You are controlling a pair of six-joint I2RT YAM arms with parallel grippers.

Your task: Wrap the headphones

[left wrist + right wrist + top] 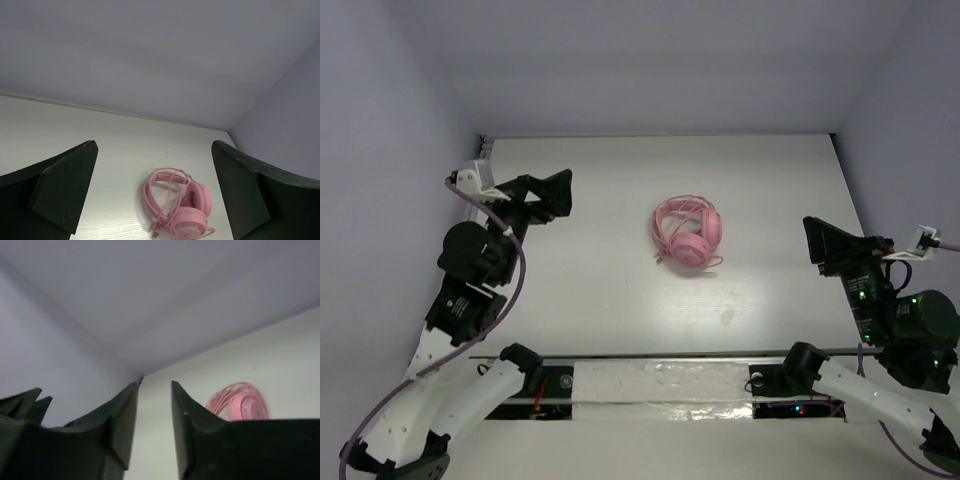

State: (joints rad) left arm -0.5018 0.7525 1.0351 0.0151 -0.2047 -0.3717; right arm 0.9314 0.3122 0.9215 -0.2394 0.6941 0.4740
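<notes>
While I hold both arms out wide of the table's [600, 300] middle: neither grip has anything in it.
Left gripper [558, 197]: it hangs over the left side of the table with its fingers spread wide. In my left wrist view the left gripper [154, 150] shows tabletop and, further ahead, the headphones between its fingers, which touch nothing.
Right gripper [812, 243]: it sits near the right edge of the table. In my right wrist view the right gripper [155, 387] is parted only by a narrow slot. White tabletop shows through the slot, and nothing is pinched in it.
Headphones [687, 236]: they lie flat near the table's middle, well apart from both grippers. My left wrist camera sees the headphones [177, 205] ahead, between the fingers. My right wrist camera catches the headphones [240, 402] partly hidden behind one finger.
Cable [156, 231]: thin pink loops lie over the headband and cups, and the end rests on the table beside a cup.
</notes>
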